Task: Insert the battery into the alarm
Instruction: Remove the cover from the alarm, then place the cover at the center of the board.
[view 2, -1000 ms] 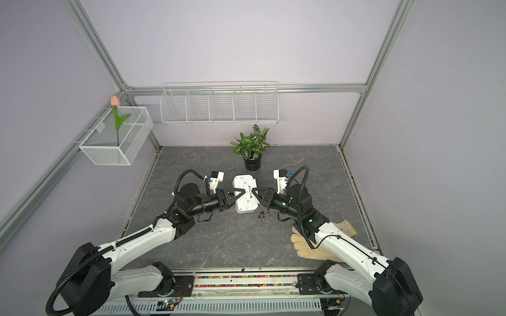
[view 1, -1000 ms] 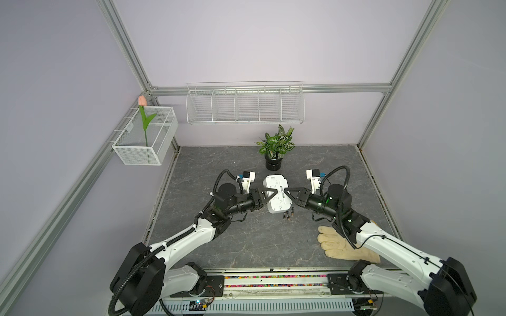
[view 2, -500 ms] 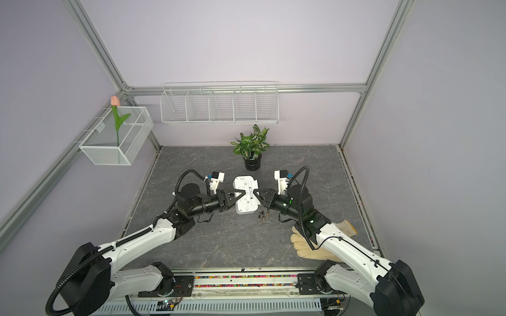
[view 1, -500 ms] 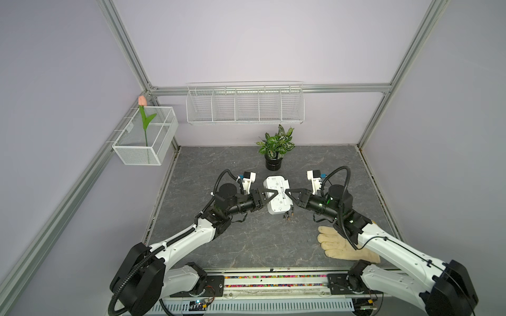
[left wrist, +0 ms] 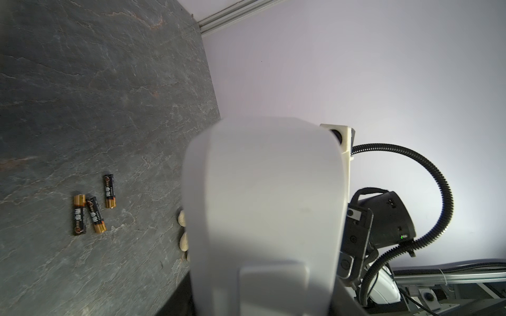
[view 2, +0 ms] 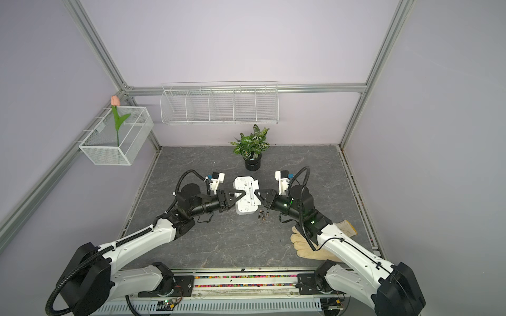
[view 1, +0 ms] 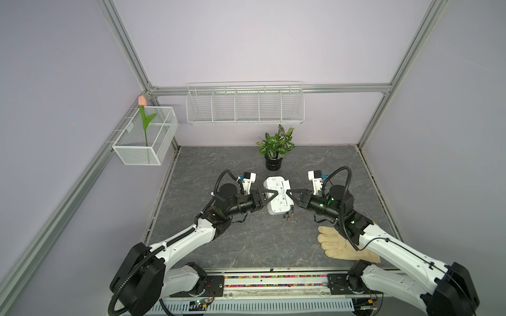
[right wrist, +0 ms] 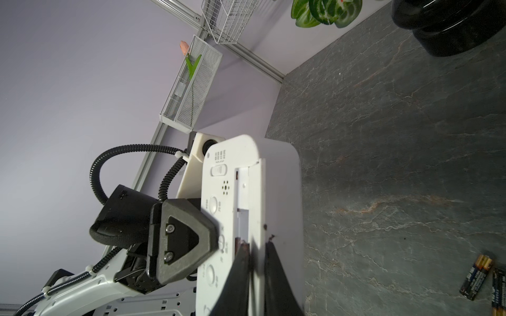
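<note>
The white alarm [view 1: 277, 201] [view 2: 244, 198] is held off the table, back side up, with my left gripper [view 1: 273, 194] shut on it from the left. In the left wrist view its blurred white body [left wrist: 262, 205] fills the middle and hides the jaws. My right gripper [right wrist: 257, 247] [view 1: 288, 191] is shut on the thin white battery cover [right wrist: 258, 197], which stands lifted along the open compartment. Three black-and-gold batteries [view 1: 287, 216] [left wrist: 93, 205] [right wrist: 482, 276] lie on the table just in front of the alarm.
A potted plant [view 1: 275, 149] stands just behind the alarm. A tan work glove [view 1: 342, 246] lies under my right arm near the front edge. A wire shelf [view 1: 245, 105] and a mesh basket [view 1: 145, 136] with a tulip hang on the walls.
My right gripper's jaws have closed onto the edge of the battery cover. The left gripper and the alarm have stayed where they were.
</note>
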Motion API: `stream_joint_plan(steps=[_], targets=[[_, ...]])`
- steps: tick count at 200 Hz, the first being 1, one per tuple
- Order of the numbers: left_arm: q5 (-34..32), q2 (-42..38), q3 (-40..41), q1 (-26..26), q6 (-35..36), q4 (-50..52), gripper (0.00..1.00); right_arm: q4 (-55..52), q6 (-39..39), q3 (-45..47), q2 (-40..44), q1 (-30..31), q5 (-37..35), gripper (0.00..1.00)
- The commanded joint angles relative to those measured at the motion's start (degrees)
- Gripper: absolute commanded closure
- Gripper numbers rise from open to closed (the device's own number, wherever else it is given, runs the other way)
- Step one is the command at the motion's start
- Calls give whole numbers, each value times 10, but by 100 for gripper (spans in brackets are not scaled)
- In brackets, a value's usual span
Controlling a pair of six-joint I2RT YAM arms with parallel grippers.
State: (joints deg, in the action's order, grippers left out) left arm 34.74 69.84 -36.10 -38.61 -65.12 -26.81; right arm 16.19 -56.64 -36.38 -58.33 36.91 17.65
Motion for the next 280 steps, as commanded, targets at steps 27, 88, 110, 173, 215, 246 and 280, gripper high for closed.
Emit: stream_joint_plan(steps=[27,88,110,173,215,246,280], targets=[[-12,-7,6,-11,25,20,84,-5,13,-6,23,23,57,90],[-57,-20,48,-11,107,141,84,-68,28,11,63,-7,31,90],[-68,-20,81,-10,111,144,84,-164,60,8,70,-16,-14,90],[-84,-15,135,-9,104,118,83,-325,94,32,40,-41,-112,90],[-88,-3,153,-9,98,96,83,-382,50,72,60,-38,-98,93],[-97,6,162,-8,89,75,83,-412,-27,133,148,-3,-103,93],[-105,15,174,-9,78,51,83,-421,-121,203,240,72,-141,93]])
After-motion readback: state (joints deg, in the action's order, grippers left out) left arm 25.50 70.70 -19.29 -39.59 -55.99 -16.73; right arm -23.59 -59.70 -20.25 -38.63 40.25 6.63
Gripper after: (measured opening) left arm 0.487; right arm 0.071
